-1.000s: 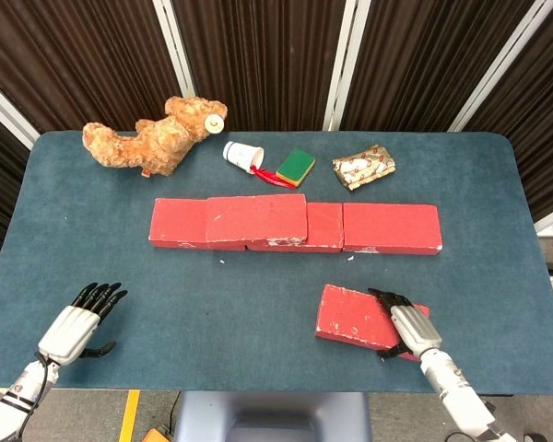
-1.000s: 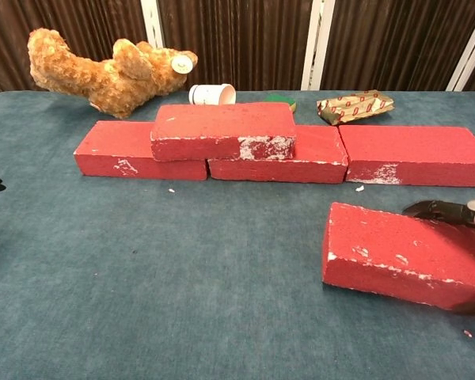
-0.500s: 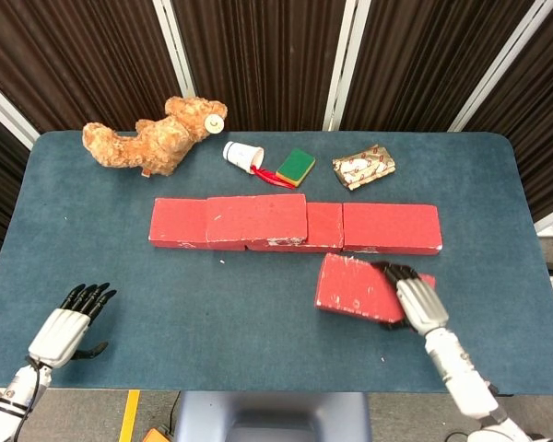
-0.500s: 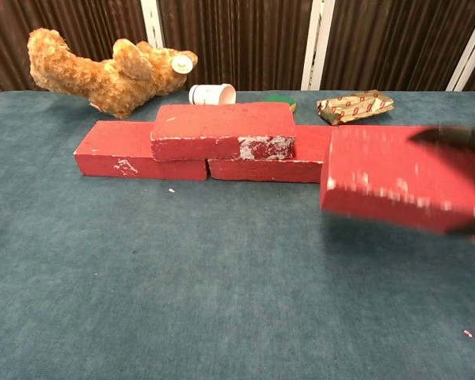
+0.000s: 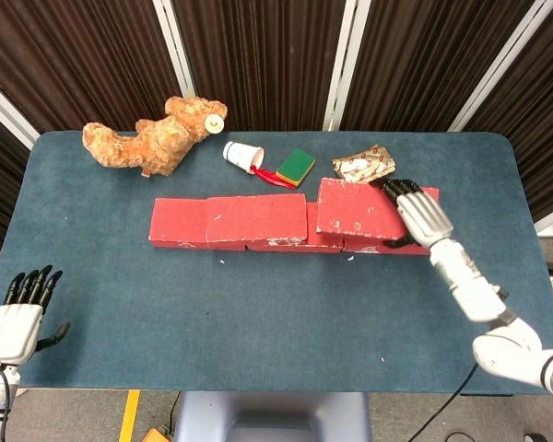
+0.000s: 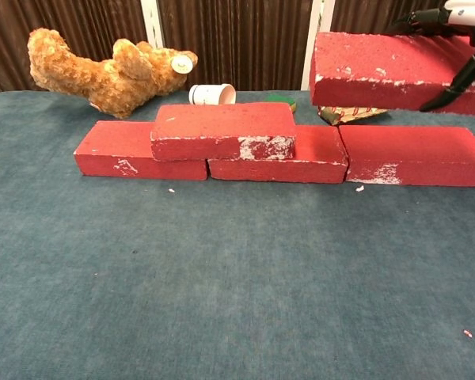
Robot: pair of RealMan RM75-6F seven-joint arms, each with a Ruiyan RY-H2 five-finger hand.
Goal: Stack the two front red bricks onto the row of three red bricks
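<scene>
The right hand (image 5: 422,217) grips a red brick (image 6: 396,70) at its right end, fingers (image 6: 451,85) wrapped over the top and front faces, and holds it in the air above the right part of the brick row (image 6: 281,154). In the chest view the held brick hangs clear of the row's right brick (image 6: 416,156), not touching it, slightly tilted. A second brick (image 6: 222,131) already lies on the row, spanning its left and middle bricks. The left hand (image 5: 18,318) hovers well to the left of the row, near the worktop's (image 5: 258,304) front edge, fingers spread and holding nothing. Behind the row lie a teddy bear (image 5: 152,138), a tipped paper cup (image 5: 242,154), a green sponge (image 5: 296,166) and a wrapped packet (image 5: 362,167).
</scene>
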